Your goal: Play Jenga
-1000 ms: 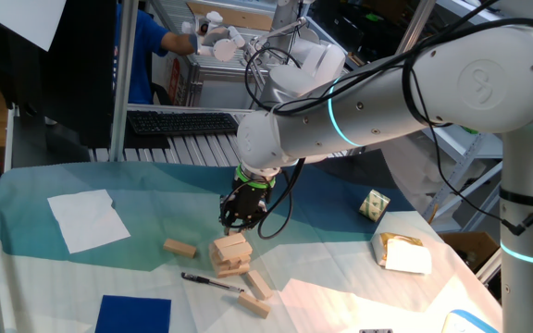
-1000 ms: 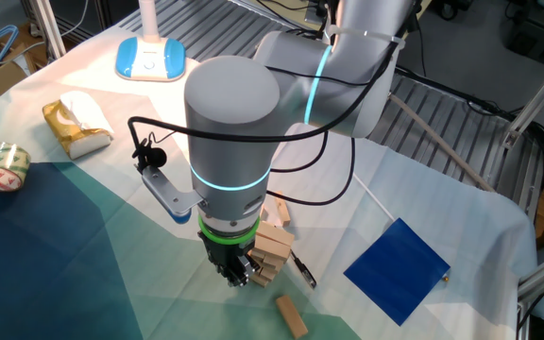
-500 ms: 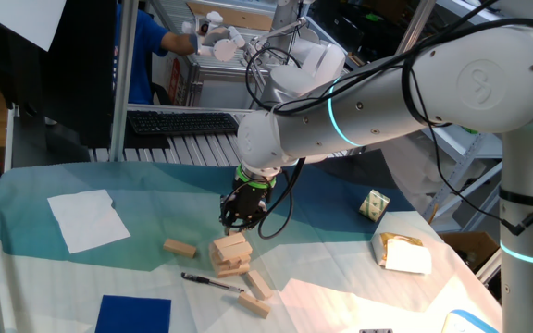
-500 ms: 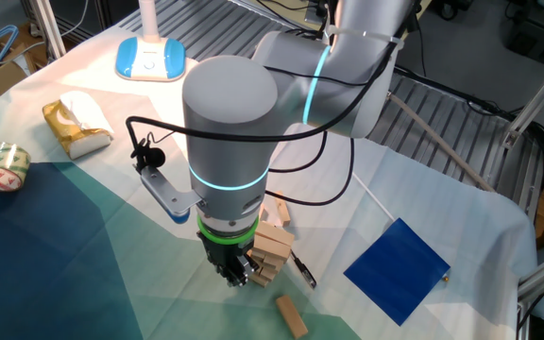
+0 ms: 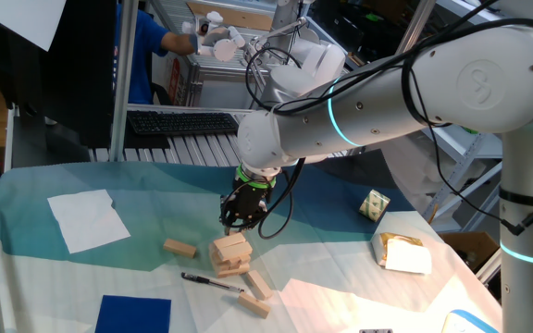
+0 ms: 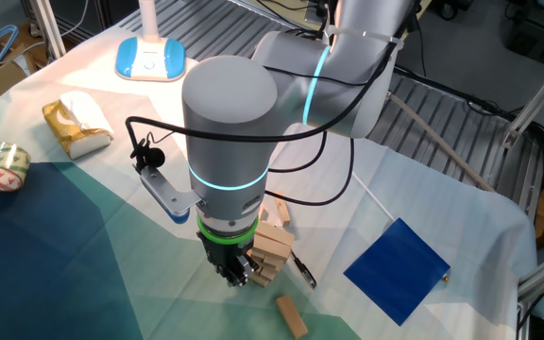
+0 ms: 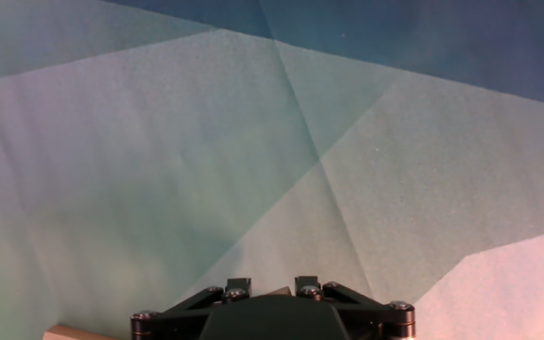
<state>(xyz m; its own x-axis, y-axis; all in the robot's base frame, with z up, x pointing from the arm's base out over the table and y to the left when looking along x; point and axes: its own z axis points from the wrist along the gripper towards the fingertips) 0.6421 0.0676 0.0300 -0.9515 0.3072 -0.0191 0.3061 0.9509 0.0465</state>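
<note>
- the tool (image 5: 240, 220) is being held low, right beside the top of the short uneven jenga stack (image 5: 230, 253); whether its fingers are spread or pressed together cannot be told.
- the stack (image 6: 270, 247) is being carried by the teal-and-white covered surface (image 5: 109, 268).
- loose blocks (image 5: 179, 248) are lying near the stack, and a black pen (image 5: 211, 281) is lying just in front of it.

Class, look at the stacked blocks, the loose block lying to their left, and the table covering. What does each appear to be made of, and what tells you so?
Stacked blocks: pale tan, matte, square-edged, probably unfinished wood. Loose block: same colour and dull surface, likely wood too. Table covering: looks like thin paper or fabric sheet; visible fold creases, fine matte texture, blue-to-white print.
</note>
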